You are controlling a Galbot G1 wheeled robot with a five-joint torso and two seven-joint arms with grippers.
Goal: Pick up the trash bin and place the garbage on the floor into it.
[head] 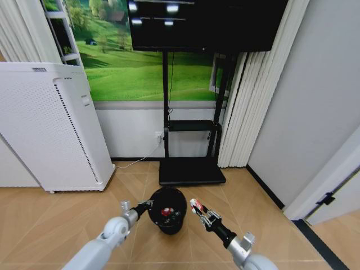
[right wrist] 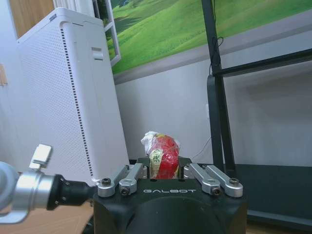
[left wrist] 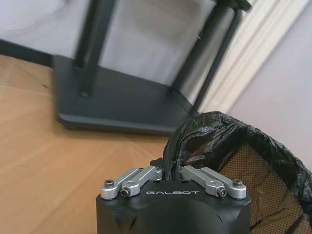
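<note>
Both arms reach forward: left gripper (head: 147, 206) pinches the trash bin (head: 169, 211) rim; right gripper (head: 195, 205) clamps a crumpled red-and-white scrap (right wrist: 162, 155) beside it, above herringbone floor (head: 56, 216) before the black TV stand.

Trash bin (left wrist: 253, 161) cut by the frame edge; left tool (left wrist: 171, 168) fingertips hidden behind its rim.

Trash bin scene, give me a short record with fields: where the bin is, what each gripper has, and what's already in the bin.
bin: trash bin held off to the left gripper's side, above the floor, black liner over its rim
left gripper: left gripper shut on the bin's rim
right gripper: right gripper shut on a crumpled red-and-white scrap, beside the bin's right edge
bin contents: a red-and-white piece lies inside
background: white air purifier on the left, black TV stand behind
</note>
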